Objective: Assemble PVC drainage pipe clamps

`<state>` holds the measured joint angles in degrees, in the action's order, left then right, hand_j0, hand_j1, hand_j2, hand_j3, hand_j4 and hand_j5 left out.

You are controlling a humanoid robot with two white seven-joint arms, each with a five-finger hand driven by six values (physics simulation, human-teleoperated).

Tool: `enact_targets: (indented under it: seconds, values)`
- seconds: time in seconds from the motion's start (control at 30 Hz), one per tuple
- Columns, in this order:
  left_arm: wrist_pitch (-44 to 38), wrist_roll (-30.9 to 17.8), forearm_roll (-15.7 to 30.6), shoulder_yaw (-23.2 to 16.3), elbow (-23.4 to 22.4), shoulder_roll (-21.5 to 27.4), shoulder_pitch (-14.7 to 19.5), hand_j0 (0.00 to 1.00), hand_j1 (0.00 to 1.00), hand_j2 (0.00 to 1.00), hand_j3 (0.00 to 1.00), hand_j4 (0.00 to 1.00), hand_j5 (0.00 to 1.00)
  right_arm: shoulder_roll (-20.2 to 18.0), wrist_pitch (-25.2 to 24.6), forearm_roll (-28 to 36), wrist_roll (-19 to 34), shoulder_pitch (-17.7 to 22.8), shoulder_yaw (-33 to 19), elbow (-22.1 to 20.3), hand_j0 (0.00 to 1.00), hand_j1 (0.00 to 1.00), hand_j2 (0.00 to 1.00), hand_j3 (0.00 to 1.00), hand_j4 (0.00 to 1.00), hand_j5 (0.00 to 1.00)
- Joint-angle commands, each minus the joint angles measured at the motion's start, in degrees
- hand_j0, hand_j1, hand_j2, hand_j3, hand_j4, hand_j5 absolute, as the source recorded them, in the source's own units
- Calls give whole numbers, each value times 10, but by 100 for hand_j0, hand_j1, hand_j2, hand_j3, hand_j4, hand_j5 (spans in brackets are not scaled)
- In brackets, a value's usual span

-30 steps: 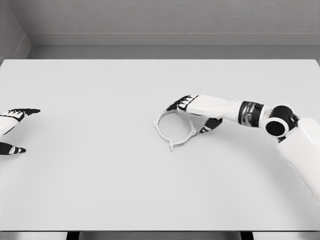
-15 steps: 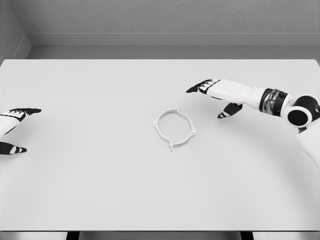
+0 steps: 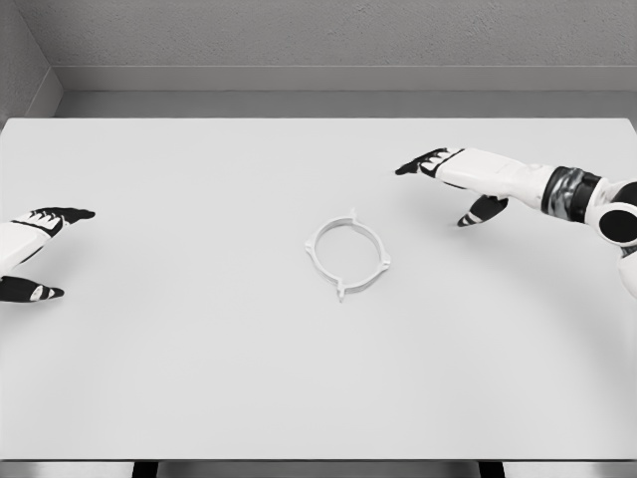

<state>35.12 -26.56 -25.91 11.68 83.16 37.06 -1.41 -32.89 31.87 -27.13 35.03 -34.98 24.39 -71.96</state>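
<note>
The clamp (image 3: pixel 347 253) is a thin white ring. It lies flat near the middle of the desk (image 3: pixel 199 378). It has small tabs that stick out, one at the far side, one at the near side and one on the right side. Nothing touches it.

My right hand (image 3: pixel 460 179) is off to the right of the ring and a bit farther back, well apart from it. It holds nothing. The fingers are stretched out and point left, and the thumb hangs down toward the desk. The fingertips are black and the rest is white. My right arm goes back to the right edge, with a dark band at the wrist and a round joint after it.

My left hand (image 3: pixel 35 249) is at the left edge of the desk, far from the ring. It holds nothing too. Its fingers are spread, with the thumb nearer to me than the rest.

The desk is plain and pale. A gray wall (image 3: pixel 318 40) stands behind it.
</note>
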Motion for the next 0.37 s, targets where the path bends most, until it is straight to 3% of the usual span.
enact_targets:
  seconds: [0.0, 0.13, 0.33]
  values:
    - [-1, 0, 4, 0, 2, 0, 0, 100, 100, 100, 100, 100, 100, -21, -1, 5, 0, 0, 0, -1, 100, 100, 100, 100, 100, 100]
    - [-1, 1, 4, 0, 2, 0, 0, 100, 100, 100, 100, 100, 100, -45, -1, 4, 0, 2, -26, -1, 100, 100, 100, 100, 100, 100]
    - [-1, 0, 4, 0, 2, -1, 0, 100, 100, 100, 100, 100, 100, -49, -1, 5, 0, 2, -29, -5, 100, 100, 100, 100, 100, 100]
